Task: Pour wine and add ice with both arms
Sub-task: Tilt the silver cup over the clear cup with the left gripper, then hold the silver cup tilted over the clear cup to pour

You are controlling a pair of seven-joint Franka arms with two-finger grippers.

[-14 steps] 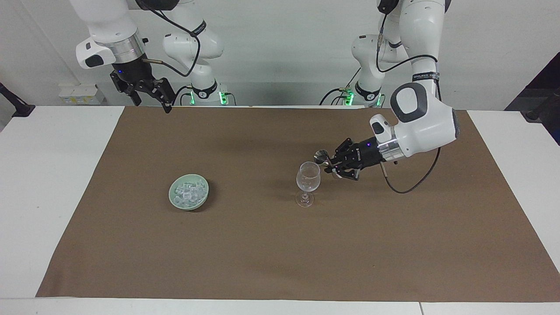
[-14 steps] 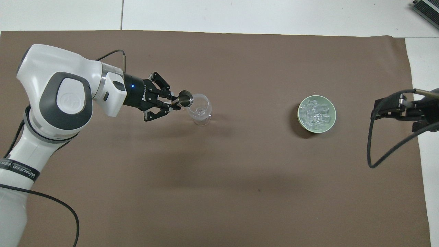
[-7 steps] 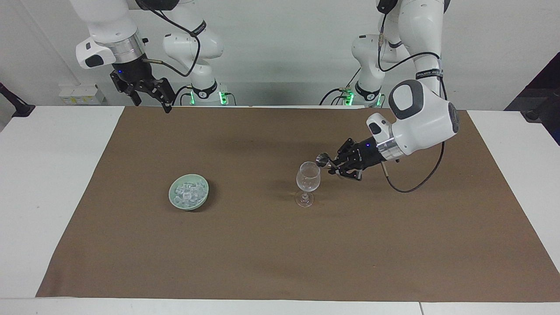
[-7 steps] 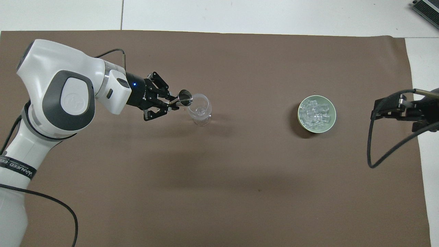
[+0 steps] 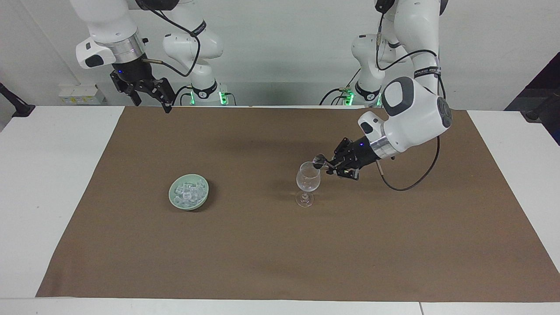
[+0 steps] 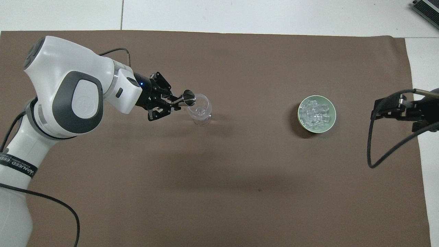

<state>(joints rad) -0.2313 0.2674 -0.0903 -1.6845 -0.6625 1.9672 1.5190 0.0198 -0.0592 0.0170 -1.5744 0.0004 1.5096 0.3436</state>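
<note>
Ice point(image 5: 188, 194) sits heaped in a green bowl point(image 5: 204, 197), well apart from the wine glass point(image 5: 308, 180) toward the right arm's end of the table. The right gripper point(image 5: 151, 97) waits over the mat's edge by its base, its 2 fingers spread. The left gripper point(image 5: 329, 163) pinches a small metal cup point(image 5: 319, 161), tilted just at the glass rim. To pour well, I judge the wrist should roll slowly, keeping the cup's lip over the bowl of the glass without knocking it.

"WANJEED" on left arm's band point(image 6: 19, 165)
</note>
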